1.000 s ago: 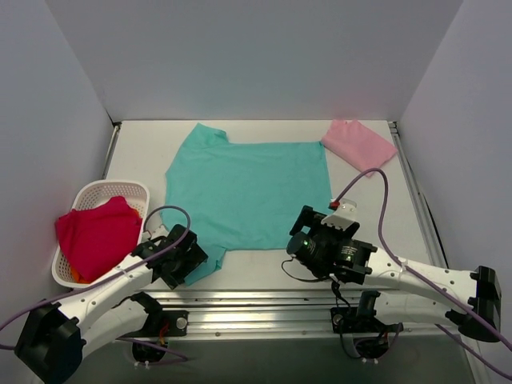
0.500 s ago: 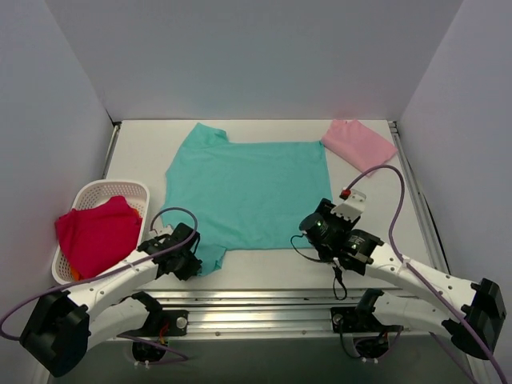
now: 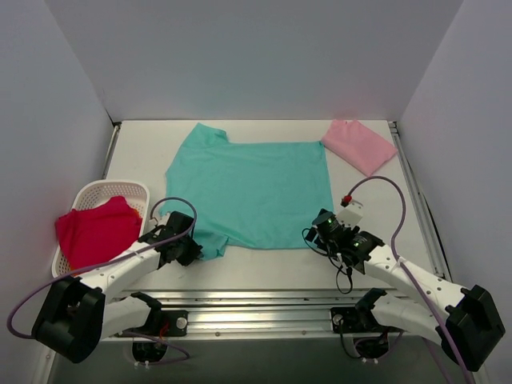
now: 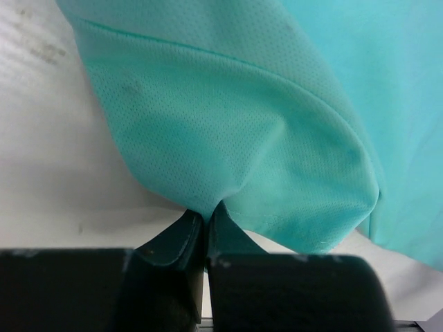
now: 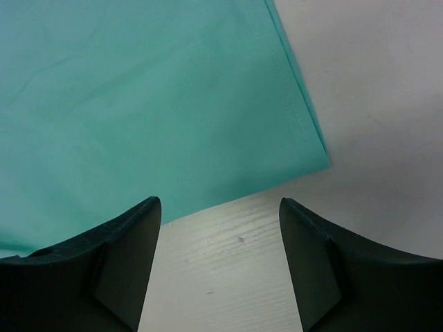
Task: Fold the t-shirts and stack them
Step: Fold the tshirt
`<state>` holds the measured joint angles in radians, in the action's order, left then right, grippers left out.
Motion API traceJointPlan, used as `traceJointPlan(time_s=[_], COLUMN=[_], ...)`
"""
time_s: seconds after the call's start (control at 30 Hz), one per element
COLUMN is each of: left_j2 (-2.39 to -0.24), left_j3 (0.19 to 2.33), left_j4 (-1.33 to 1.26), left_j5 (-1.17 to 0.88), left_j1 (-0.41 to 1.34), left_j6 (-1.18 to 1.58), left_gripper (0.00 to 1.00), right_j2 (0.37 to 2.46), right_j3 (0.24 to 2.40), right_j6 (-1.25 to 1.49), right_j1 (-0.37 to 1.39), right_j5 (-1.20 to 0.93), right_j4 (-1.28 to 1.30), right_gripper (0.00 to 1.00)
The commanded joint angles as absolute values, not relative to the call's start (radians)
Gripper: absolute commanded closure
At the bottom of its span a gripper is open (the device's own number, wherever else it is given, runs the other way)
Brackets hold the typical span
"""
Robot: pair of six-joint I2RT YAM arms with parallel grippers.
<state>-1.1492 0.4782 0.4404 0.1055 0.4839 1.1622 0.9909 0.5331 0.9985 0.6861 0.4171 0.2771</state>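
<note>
Fingers of the left gripper (image 4: 205,220) pinched together on the sleeve edge of the teal t-shirt (image 4: 277,138), right gripper (image 5: 218,207) fingers apart over bare table (image 5: 228,277), teal hem corner just ahead of them, two t-shirts, one teal, one pink t-shirt (image 3: 359,146) folded, well beyond the right fingers

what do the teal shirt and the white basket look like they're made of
Teal t-shirt: thin matte knit, probably a synthetic sports mesh; the left wrist view shows tiny pinholes and soft folds. Basket: seemingly moulded white plastic, going by its stiff, even lattice walls.
</note>
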Motion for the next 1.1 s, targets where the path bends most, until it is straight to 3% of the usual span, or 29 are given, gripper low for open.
traceJointPlan(time_s=[0.0, 0.2, 0.43, 0.67, 0.93, 1.07], left_j2=[-1.200, -1.187, -1.112, -1.123, -1.106, -1.097], left_j3=[0.460, 0.471, 0.491, 0.479, 0.480, 0.485], left_j4=[0.365, 0.379, 0.442, 0.428, 0.446, 0.454], left_j5=[0.091, 0.061, 0.049, 0.012, 0.000, 0.000], left_j1=[0.442, 0.393, 0.322, 0.273, 0.253, 0.253], left_j6=[1.082, 1.028, 0.959, 0.930, 0.920, 0.922], left_gripper=[0.98, 0.98, 0.98, 0.98, 0.98, 0.98], right_j2=[0.982, 1.012, 1.017, 1.161, 1.200, 1.167], right_j3=[0.514, 0.427, 0.425, 0.425, 0.454, 0.451], right_j6=[1.073, 1.085, 1.051, 0.993, 0.954, 0.951], right_j1=[0.663, 0.545, 0.428, 0.357, 0.341, 0.339], right_j5=[0.409, 0.275, 0.259, 0.198, 0.199, 0.209], right_j4=[0.357, 0.244, 0.229, 0.121, 0.104, 0.126], right_gripper=[0.36, 0.36, 0.40, 0.50, 0.90, 1.00])
